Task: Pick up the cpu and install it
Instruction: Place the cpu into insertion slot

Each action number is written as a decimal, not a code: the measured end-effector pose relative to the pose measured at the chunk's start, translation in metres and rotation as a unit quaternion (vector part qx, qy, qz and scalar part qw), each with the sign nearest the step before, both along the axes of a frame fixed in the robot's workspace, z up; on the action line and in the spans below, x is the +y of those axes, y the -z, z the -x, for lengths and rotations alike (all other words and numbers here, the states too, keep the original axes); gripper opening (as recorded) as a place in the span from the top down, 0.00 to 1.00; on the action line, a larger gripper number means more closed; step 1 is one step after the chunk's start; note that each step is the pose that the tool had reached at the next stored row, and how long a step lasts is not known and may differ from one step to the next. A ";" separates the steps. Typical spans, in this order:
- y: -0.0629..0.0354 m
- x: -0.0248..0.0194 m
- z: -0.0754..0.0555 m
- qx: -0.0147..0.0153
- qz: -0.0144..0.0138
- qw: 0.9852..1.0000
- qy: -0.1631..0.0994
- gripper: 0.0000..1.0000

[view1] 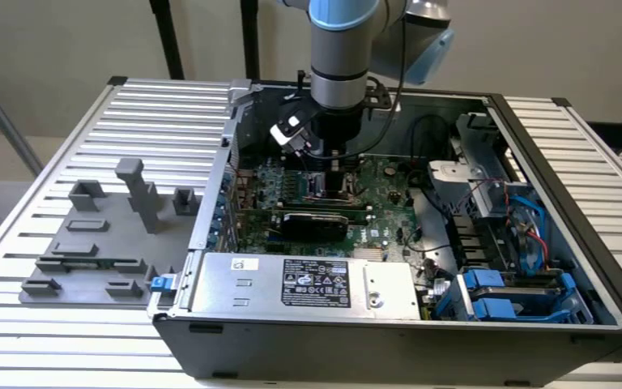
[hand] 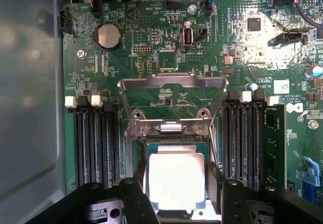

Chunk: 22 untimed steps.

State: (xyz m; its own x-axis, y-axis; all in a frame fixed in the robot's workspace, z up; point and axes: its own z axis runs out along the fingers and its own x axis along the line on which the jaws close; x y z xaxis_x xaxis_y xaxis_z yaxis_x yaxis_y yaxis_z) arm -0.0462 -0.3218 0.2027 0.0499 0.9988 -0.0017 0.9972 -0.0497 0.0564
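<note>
Where a slatted metal table [view1: 159, 105] meets a beige wall [view1: 62, 40], open computer case [view1: 398, 344], gripper [hand: 178, 174] inside over its motherboard [hand: 166, 57], jaws mostly spread, clamping the cpu [hand: 176, 186] by opposite edges.

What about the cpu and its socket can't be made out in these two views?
- Wrist view: markings on the cpu, washed out by glare.
- Wrist view: one cpu edge, covered by the gripper's body.
- Wrist view: whether the cpu sits in the socket or above it; looking straight down.
- Exterior view: socket, hidden behind the gripper.
- Exterior view: power supply label text, too small.
</note>
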 end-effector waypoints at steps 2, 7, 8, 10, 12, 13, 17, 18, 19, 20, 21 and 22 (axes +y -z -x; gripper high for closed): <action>0.0014 0.0009 0.000 0.000 0.001 1.000 0.000 0.45; 0.0045 0.0027 0.000 0.000 0.004 1.000 0.000 0.45; 0.0050 0.0027 0.000 0.000 0.005 1.000 0.000 0.45; 0.0059 0.0027 0.000 -0.001 0.007 1.000 0.000 0.45; 0.0065 0.0029 0.000 -0.001 0.009 1.000 0.000 0.45; 0.0067 0.0030 0.000 -0.001 0.010 1.000 0.000 0.45; 0.0070 0.0048 0.000 -0.002 0.012 1.000 0.000 0.45; 0.0071 0.0052 0.000 -0.002 0.012 1.000 0.000 0.45; 0.0072 0.0056 0.000 -0.002 0.012 1.000 0.000 0.45; 0.0072 0.0058 0.000 -0.002 0.012 1.000 0.000 0.45; 0.0073 0.0059 0.000 -0.002 0.012 1.000 0.000 0.45; 0.0073 0.0059 0.000 -0.002 0.012 1.000 0.000 0.45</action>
State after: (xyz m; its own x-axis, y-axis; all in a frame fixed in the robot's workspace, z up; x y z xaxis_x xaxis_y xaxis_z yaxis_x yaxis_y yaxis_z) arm -0.0462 -0.3158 0.1954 0.0491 0.9985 -0.0250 0.9970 -0.0475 0.0610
